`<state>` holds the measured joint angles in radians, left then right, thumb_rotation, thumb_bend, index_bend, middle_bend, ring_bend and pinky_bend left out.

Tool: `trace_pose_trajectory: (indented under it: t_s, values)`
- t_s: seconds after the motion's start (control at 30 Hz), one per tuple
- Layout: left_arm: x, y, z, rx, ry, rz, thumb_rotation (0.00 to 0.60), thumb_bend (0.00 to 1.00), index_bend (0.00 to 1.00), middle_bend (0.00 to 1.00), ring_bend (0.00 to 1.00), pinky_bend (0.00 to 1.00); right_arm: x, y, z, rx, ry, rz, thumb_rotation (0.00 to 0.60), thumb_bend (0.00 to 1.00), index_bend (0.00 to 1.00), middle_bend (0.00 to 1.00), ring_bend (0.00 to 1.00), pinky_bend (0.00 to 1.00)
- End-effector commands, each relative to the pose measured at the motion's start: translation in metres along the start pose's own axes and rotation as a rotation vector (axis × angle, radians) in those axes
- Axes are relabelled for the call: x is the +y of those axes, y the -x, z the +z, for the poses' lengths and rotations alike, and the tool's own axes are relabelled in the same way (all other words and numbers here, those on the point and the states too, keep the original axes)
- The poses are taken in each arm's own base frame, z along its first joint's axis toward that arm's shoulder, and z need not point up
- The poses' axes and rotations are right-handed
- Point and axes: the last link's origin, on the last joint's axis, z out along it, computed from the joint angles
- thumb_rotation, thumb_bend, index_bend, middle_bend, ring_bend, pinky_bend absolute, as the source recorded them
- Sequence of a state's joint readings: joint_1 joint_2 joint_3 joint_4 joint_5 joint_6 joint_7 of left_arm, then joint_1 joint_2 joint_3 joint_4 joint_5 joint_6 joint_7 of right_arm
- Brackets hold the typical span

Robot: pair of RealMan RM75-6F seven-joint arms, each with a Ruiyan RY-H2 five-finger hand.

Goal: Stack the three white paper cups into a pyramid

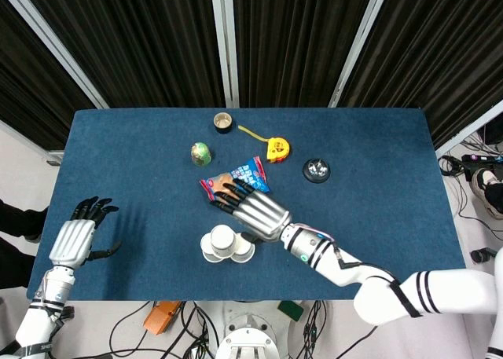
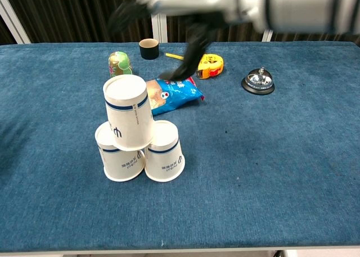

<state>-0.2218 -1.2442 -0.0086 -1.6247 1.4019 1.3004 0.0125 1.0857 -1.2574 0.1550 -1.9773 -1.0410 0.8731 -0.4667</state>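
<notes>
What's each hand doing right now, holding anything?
Left hand: open, fingers apart, holding nothing.
Right hand: open, fingers spread, clear of the top paper cup, holding nothing.

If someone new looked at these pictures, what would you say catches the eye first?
The three-cup pyramid near the table's front edge, its top cup resting on two others. Just above and behind it hovers the right hand, holding nothing, over the snack bag.
</notes>
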Motion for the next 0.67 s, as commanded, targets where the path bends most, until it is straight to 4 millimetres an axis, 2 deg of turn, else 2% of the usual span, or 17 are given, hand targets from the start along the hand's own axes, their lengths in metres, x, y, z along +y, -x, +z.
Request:
trace_pose_trajectory:
  t_s: [0.03,0.2,0.33,0.5,0.57,0.67]
  values:
    - [-0.009,-0.010,-0.001,0.034,-0.020,0.019,0.536,0.27,0.21,0.10,0.00,0.00,0.042,-0.007,-0.048,0.114,0.143,-0.033,0.600,0.47,0.06,0.10,0.00,0.08]
    - [-0.028,-0.031,-0.007,0.121,-0.060,0.065,0.551,0.26,0.20,0.10,0.00,0.00,0.091,0.003,-0.128,0.228,0.351,-0.053,0.600,0.41,0.01,0.08,0.00,0.07]
    - [-0.036,-0.045,-0.018,0.183,-0.073,0.085,0.586,0.26,0.20,0.10,0.00,0.00,0.116,0.017,-0.190,0.291,0.476,-0.024,0.600,0.40,0.00,0.05,0.00,0.05]
    - [-0.042,-0.053,-0.038,0.224,-0.093,0.115,0.600,0.26,0.20,0.10,0.00,0.00,0.130,0.042,-0.259,0.329,0.590,0.008,0.600,0.40,0.00,0.04,0.00,0.02]
    - [-0.042,-0.051,-0.046,0.218,-0.102,0.124,0.600,0.26,0.20,0.10,0.00,0.00,0.131,0.054,-0.280,0.326,0.621,0.035,0.600,0.40,0.00,0.04,0.00,0.02]
    - [-0.042,-0.047,-0.056,0.208,-0.120,0.135,0.600,0.26,0.20,0.10,0.00,0.00,0.131,0.064,-0.299,0.346,0.656,0.064,0.600,0.40,0.00,0.03,0.00,0.01]
